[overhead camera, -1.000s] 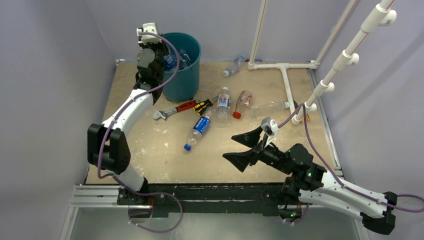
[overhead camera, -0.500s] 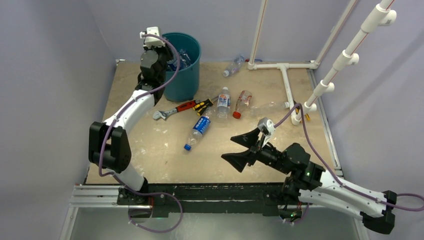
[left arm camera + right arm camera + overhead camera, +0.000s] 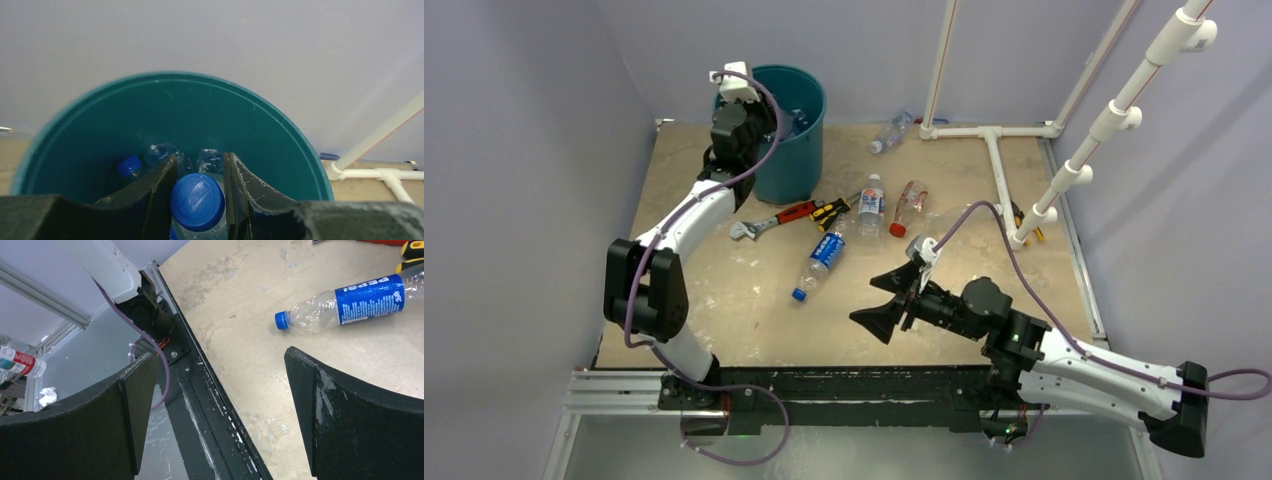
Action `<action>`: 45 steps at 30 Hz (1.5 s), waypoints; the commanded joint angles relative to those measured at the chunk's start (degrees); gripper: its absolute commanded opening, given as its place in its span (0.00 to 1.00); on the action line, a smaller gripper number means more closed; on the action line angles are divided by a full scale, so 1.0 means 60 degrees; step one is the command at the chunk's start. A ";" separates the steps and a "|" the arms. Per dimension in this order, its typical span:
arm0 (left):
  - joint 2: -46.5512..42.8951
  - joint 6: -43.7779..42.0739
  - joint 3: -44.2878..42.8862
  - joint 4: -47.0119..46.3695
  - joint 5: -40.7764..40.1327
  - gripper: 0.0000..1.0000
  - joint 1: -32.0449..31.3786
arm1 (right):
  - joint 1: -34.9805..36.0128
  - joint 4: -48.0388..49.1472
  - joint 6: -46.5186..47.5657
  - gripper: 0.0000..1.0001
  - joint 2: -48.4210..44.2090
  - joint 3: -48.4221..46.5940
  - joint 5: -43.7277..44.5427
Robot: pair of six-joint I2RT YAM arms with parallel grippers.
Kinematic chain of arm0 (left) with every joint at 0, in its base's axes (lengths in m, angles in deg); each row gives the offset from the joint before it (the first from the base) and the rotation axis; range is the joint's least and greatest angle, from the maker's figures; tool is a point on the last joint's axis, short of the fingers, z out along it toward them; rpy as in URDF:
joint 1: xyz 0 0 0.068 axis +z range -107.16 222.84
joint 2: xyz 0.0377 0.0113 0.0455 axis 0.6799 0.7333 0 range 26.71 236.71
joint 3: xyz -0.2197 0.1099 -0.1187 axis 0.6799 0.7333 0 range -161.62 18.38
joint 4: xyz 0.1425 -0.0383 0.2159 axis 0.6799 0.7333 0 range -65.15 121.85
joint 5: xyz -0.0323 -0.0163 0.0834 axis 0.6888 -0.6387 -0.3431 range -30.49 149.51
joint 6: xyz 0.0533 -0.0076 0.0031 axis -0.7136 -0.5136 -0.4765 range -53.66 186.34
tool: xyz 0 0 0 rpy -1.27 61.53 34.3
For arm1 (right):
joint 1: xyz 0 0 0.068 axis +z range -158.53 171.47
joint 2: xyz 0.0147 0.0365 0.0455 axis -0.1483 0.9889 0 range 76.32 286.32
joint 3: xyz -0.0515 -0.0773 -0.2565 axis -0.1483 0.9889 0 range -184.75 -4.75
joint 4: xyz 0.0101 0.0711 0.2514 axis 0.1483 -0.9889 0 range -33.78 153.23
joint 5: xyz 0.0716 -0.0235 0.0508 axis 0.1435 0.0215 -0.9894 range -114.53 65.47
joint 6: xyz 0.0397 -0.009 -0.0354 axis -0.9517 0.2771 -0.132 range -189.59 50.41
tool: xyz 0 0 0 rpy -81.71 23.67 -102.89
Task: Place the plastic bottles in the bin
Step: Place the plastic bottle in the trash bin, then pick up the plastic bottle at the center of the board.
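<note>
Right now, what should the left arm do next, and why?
Probably open the left gripper: it holds a blue-capped bottle over the mouth of the bin, with other bottles already inside, so letting go should drop it in.

soft, even, slightly dim light, faint shadows, mild blur on close wrist-view foregrounds

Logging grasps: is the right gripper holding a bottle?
No, the right gripper is spread wide and empty; the blue-labelled bottle lies on the table beyond it.
</note>
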 commanded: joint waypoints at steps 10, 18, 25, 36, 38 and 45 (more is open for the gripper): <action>-0.0016 0.0670 -0.0213 0.0998 0.0572 0.63 -0.0037 | 0.0022 0.0662 0.0634 0.99 0.0706 -0.0883 -0.0167; -0.1437 0.0961 -0.1161 0.1656 0.0170 0.82 -0.0037 | 0.0015 0.0706 0.0773 0.99 0.0998 -0.1212 -0.0142; -0.3076 0.1824 -0.1229 0.2938 0.0444 0.95 -0.0069 | 0.0014 0.0909 0.0737 0.99 0.1157 -0.1106 -0.0007; -0.5174 0.2322 -0.0383 0.6721 0.1046 0.98 -0.0231 | 0.0014 0.1628 0.0286 0.99 0.1577 -0.0596 0.0331; -0.5519 0.2116 -0.0170 0.7248 0.1387 0.98 -0.0326 | 0.0014 0.1683 0.0123 0.99 0.1660 -0.0470 0.0698; -0.6235 0.1070 0.0441 0.9071 -0.0155 0.99 -0.2727 | -0.0135 0.1113 -0.1209 0.99 0.2787 -0.0222 0.2751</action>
